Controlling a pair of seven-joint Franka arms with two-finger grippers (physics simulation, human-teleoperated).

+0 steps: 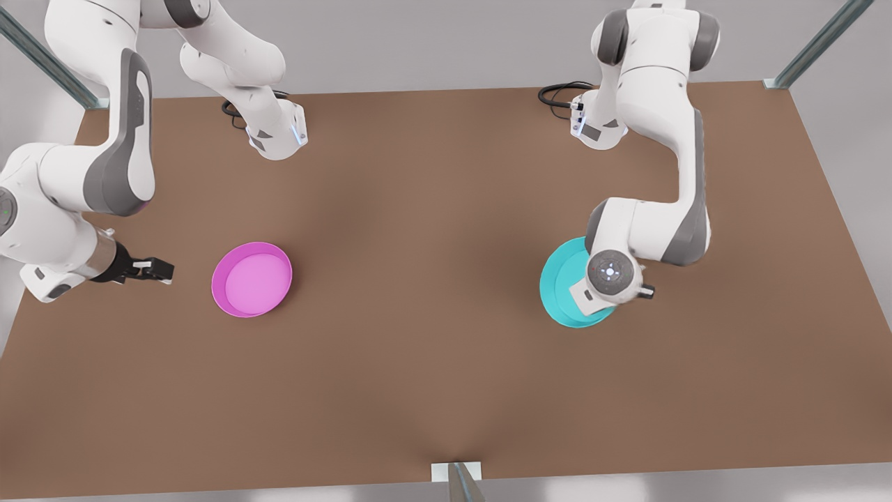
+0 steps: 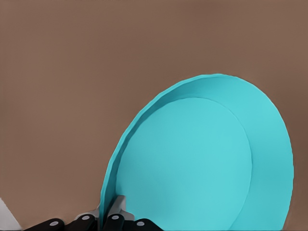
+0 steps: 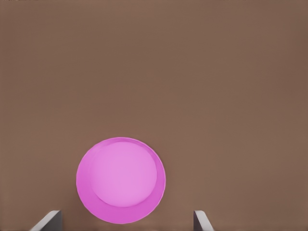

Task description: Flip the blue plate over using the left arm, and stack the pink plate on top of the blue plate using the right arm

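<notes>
Your left pincer (image 2: pixel 107 214) is clenched on the rim of the blue plate (image 2: pixel 202 159), holding it still nearly flat, rim-up, over the desk (image 1: pixel 432 314) at the front view's right. The grip is thin, just the lip between the fingers, so the plate could pivot or slip out as the wrist rolls (and drop back rim-up, I judge). Your right pincer (image 1: pixel 155 269) waits low at the front view's left, released with fingers spread, just beside the pink plate (image 1: pixel 252 279), which lies flat and rim-up. If it reaches in before the blue one settles, the stack will miss. Count: one blue plate, one pink plate, two arms.
</notes>
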